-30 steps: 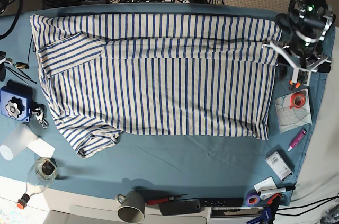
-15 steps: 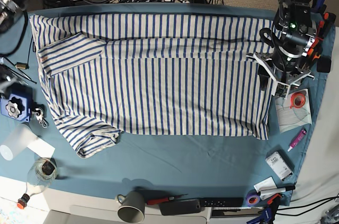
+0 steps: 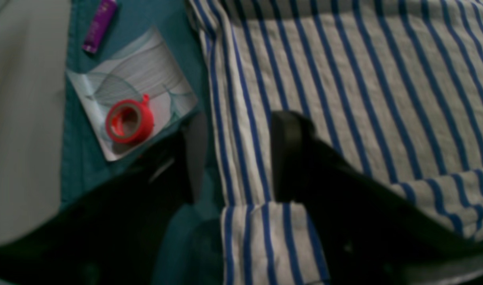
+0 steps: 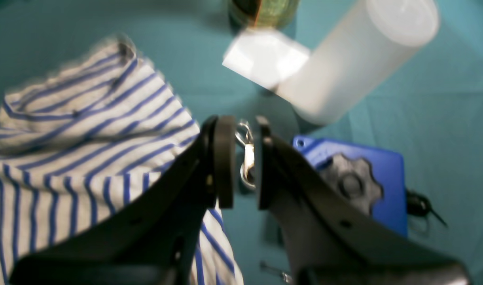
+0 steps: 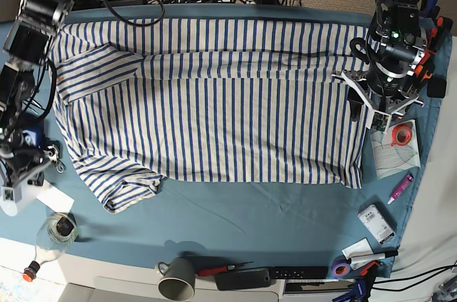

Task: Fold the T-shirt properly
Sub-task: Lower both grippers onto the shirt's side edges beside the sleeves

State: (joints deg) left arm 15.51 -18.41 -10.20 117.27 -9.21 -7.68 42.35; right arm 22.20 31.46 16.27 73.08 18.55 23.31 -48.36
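While the T-shirt [image 5: 207, 102] lies flat on the tabletop [image 5: 271, 209], left gripper [image 3: 233, 158] straddles its hem edge, spread, nothing pinched. Right gripper [image 4: 241, 158] near sleeve, narrowly parted, empty. Cloth's limp; pinch corners.

Two black robot arms wrapped in black cables. The left end effector [image 5: 371, 111] has white plastic brackets and a small green light on the wrist above. The right end effector [image 4: 241, 162] has two matte black, flat, thick fingers [image 4: 224, 158] with small screws.
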